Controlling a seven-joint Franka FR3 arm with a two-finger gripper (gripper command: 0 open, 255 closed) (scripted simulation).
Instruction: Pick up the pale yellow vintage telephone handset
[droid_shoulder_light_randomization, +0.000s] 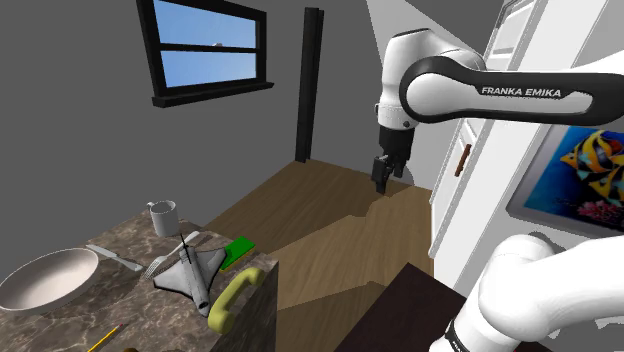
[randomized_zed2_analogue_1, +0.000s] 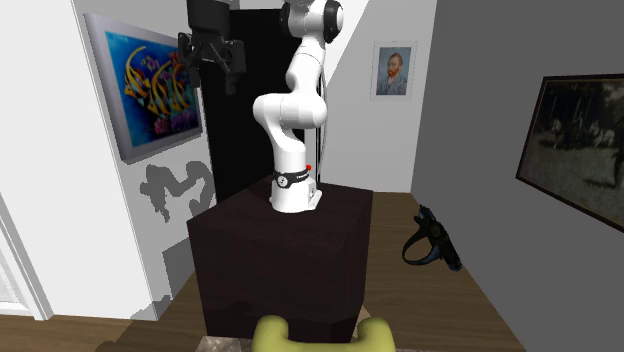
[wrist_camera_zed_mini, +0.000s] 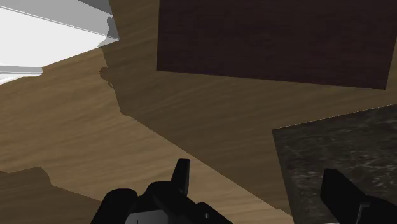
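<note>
The pale yellow-green telephone handset (droid_shoulder_light_randomization: 232, 298) lies at the marble table's (droid_shoulder_light_randomization: 100, 305) edge nearest the stand, with its curved ends showing in the second exterior view (randomized_zed2_analogue_1: 318, 337). My black gripper (droid_shoulder_light_randomization: 380, 182) hangs high over the wooden floor, well away from the handset toward the shoulder view's upper right. In the second exterior view the gripper (randomized_zed2_analogue_1: 212, 55) is near the wall painting. In the wrist view the gripper (wrist_camera_zed_mini: 261, 188) is open; its fingers (wrist_camera_zed_mini: 182, 175) stand apart with nothing between them, and a table corner (wrist_camera_zed_mini: 343, 153) lies below.
On the table are a white bowl (droid_shoulder_light_randomization: 48, 278), a mug (droid_shoulder_light_randomization: 163, 215), a fork (droid_shoulder_light_randomization: 130, 262), a grey star-shaped object (droid_shoulder_light_randomization: 195, 268), a green item (droid_shoulder_light_randomization: 238, 250) and a pencil (droid_shoulder_light_randomization: 100, 340). The dark stand (randomized_zed2_analogue_1: 285, 250) is beside the table. A white door (droid_shoulder_light_randomization: 470, 160) is behind the arm.
</note>
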